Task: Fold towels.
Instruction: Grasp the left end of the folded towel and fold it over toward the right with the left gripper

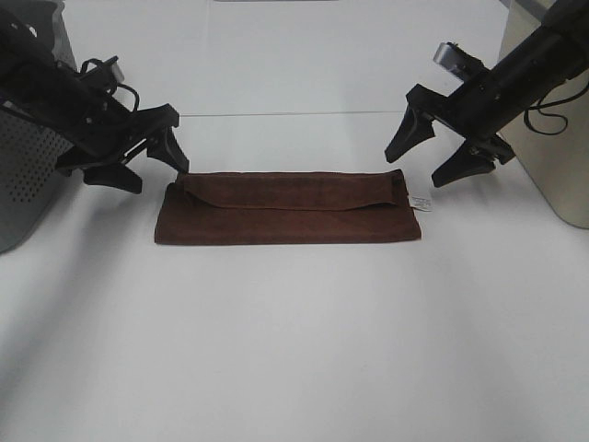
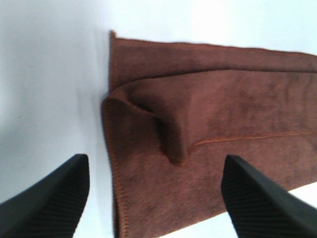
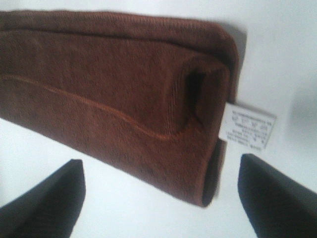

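A brown towel (image 1: 287, 210) lies folded lengthwise into a long strip in the middle of the white table (image 1: 294, 350). Its upper layer is rumpled near both ends. A white label (image 1: 421, 201) sticks out at its right end. My left gripper (image 1: 152, 166) is open and empty, just above the towel's left end (image 2: 163, 144). My right gripper (image 1: 428, 157) is open and empty, above the right end (image 3: 198, 114) near the label (image 3: 247, 126).
A grey perforated basket (image 1: 23, 175) stands at the far left behind the left arm. A beige box-like object (image 1: 552, 138) stands at the far right behind the right arm.
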Robot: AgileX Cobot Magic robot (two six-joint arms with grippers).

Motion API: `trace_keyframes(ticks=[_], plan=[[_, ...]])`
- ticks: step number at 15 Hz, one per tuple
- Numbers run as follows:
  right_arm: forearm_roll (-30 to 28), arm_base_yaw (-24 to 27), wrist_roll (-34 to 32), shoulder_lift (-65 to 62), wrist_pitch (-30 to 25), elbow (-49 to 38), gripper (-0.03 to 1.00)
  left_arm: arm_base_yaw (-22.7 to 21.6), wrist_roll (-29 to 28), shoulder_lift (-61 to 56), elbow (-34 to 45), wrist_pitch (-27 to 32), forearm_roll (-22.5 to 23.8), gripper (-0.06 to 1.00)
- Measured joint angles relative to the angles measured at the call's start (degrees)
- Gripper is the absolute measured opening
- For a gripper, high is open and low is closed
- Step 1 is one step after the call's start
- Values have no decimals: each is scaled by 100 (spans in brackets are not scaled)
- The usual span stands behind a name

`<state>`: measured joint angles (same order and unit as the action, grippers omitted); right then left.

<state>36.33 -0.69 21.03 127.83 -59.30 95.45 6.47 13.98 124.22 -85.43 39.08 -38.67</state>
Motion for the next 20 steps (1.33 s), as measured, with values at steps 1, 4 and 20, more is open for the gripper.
trace_keyframes(ticks=[1, 4, 20], plan=[[-178, 0, -126, -6, -218, 0, 79, -17, -206, 34, 0, 17, 235, 71], [-350, 0, -229, -6, -470, 0, 79, -17, -327, 281, 0, -46, 40, 71], [-372, 0, -229, -6, -183, 0, 79, -252, -756, 275, -395, 413, 395, 3]])
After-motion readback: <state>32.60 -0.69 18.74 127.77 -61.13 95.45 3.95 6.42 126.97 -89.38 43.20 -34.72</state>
